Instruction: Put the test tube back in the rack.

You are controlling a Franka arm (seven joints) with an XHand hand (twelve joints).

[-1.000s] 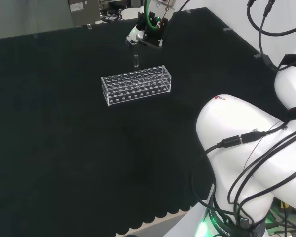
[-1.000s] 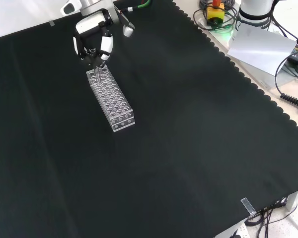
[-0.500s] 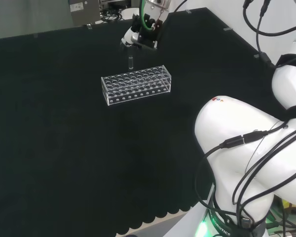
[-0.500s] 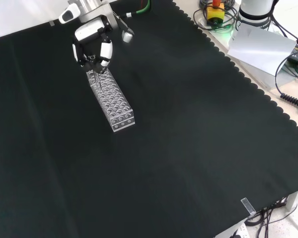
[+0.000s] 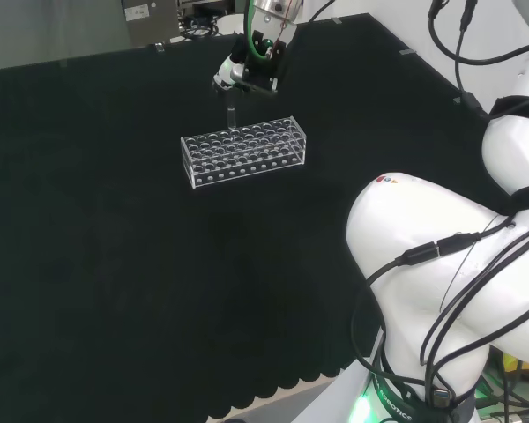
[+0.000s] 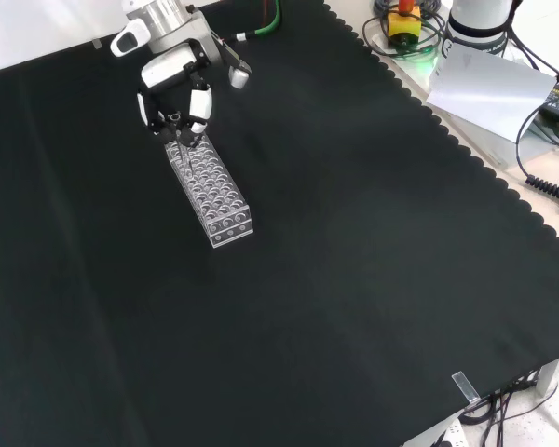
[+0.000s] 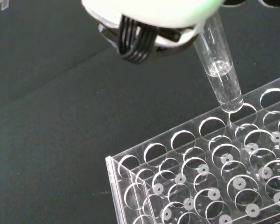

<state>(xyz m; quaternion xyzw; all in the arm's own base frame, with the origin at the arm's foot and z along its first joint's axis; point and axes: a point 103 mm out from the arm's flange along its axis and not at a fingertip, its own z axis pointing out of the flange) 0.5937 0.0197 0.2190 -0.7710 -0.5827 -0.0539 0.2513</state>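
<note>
Since a second ago the hand (image 6: 174,88), pinching the test tube (image 7: 220,70), has lowered it until its tip hangs just above a hole at the rack's (image 5: 243,150) 12 o'clock edge in the head view, so insertion looks close.

We're looking at a bench w/ black cloth (image 6: 354,279), scalloped edge. Beyond it in front view, a pale tabletop (image 6: 540,130) is holding cables (image 6: 550,186) & a grey sheet (image 6: 489,88).
</note>
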